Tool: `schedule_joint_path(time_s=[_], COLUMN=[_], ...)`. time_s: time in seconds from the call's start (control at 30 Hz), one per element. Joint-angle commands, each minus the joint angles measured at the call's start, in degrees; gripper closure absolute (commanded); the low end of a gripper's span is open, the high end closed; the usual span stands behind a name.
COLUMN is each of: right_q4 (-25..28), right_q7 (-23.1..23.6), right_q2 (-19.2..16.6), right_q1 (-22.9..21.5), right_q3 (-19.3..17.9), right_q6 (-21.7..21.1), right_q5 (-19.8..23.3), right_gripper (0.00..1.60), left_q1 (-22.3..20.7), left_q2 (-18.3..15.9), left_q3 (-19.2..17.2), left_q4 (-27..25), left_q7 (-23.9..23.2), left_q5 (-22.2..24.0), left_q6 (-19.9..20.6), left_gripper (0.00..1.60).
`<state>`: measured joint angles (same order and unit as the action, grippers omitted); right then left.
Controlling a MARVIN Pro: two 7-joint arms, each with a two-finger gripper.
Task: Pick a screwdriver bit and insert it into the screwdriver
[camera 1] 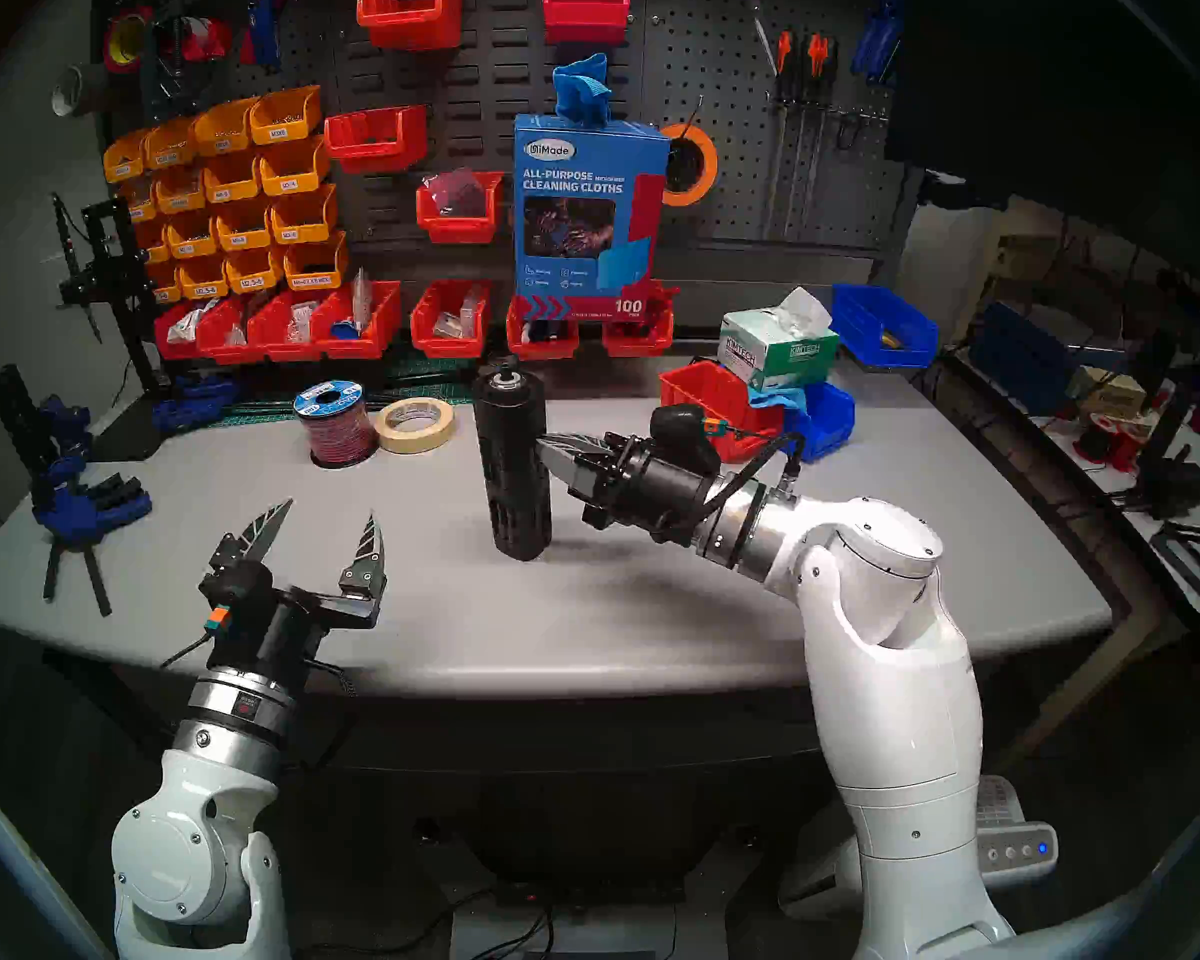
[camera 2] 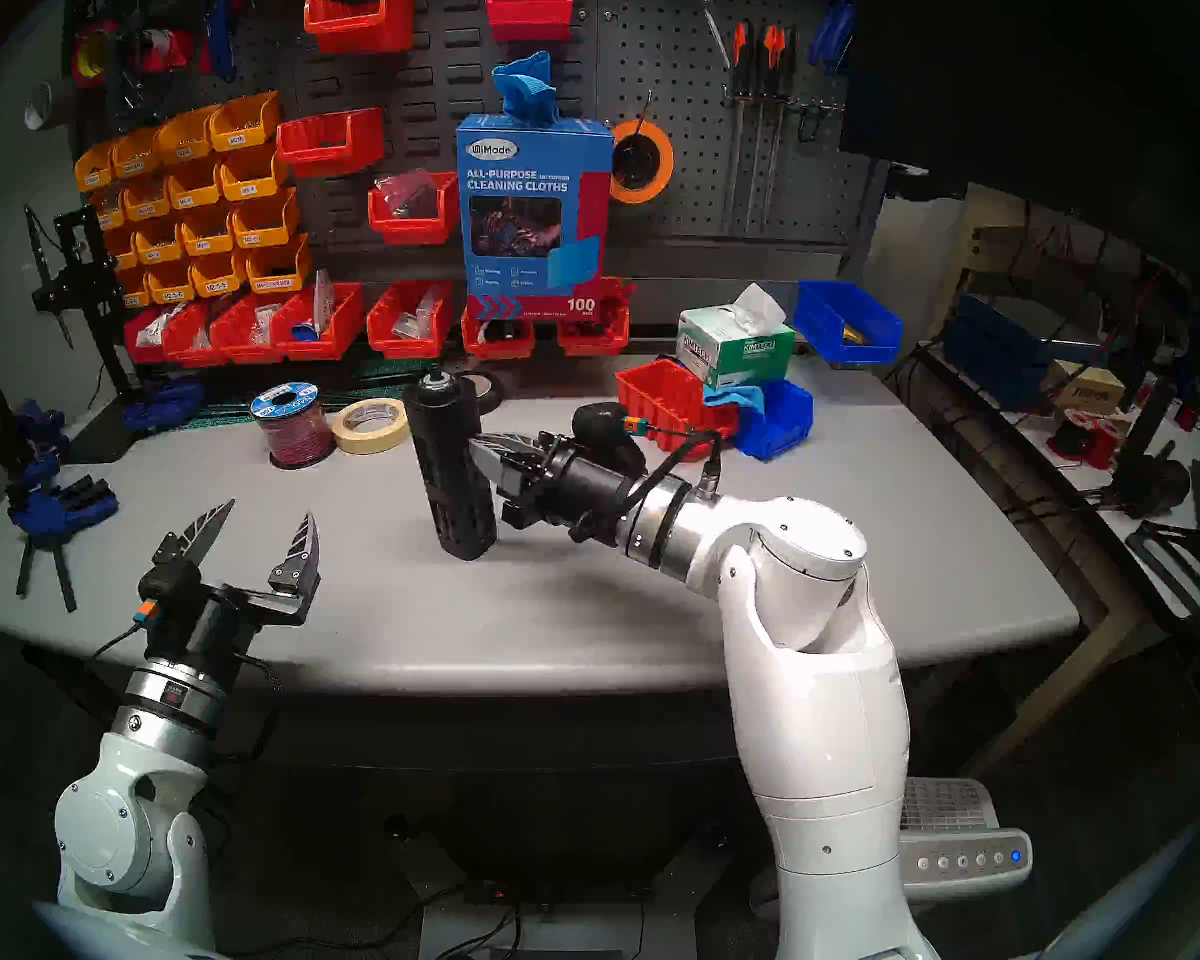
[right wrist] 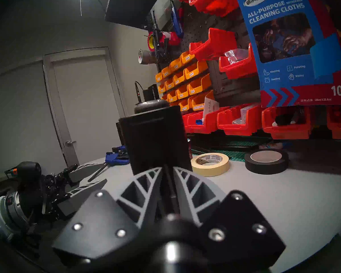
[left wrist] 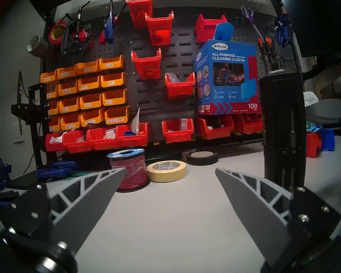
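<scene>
The right tool's [right wrist: 166,171] tips vanish against the screwdriver [right wrist: 156,136]; whether a thin rod sits between its fingers [right wrist: 146,180] is unclear. The screwdriver's foot is on the table.

We see a grey tabletop [camera 1: 652,591] carrying the upright black screwdriver [camera 1: 512,467], a wire spool [camera 1: 334,422] just beside a masking tape roll [camera 1: 417,424], a black tape roll [left wrist: 202,158], red bin [camera 1: 711,401], blue bin [camera 1: 826,415] and blue clamp [camera 1: 88,505].

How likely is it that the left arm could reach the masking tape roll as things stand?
Probably yes: nothing stands between the open left gripper and the masking tape.
</scene>
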<state>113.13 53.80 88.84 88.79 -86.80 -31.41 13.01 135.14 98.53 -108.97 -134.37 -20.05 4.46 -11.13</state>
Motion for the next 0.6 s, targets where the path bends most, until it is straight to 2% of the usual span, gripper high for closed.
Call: schedule_joint_path(time_s=[0.0,0.23,0.37,0.57], right_q4=[1.2,1.5,2.0,3.2], right_q7=[-0.1,0.0,0.1,0.4], right_q2=[0.2,0.1,0.0,-0.3], right_q1=[-1.8,-1.7,-1.5,-0.9], right_q3=[0.0,-0.2,-0.3,-0.4], right_q6=[-0.2,-0.2,-0.4,-1.1], right_q5=[0.1,0.0,0.1,0.1], right_gripper=[1.26,1.39,1.60,1.60], left_q1=[-0.4,-0.5,-0.5,-0.5], left_q2=[0.0,0.1,0.2,0.3], left_q3=[0.1,0.1,0.1,0.0], left_q4=[-1.9,-1.9,-1.9,-1.9], left_q7=[-0.1,-0.2,-0.2,-0.4], left_q5=[0.1,0.1,0.1,0.1], left_q6=[-0.5,-0.5,-0.5,-0.5], left_gripper=[0.00,0.00,0.00,0.00])
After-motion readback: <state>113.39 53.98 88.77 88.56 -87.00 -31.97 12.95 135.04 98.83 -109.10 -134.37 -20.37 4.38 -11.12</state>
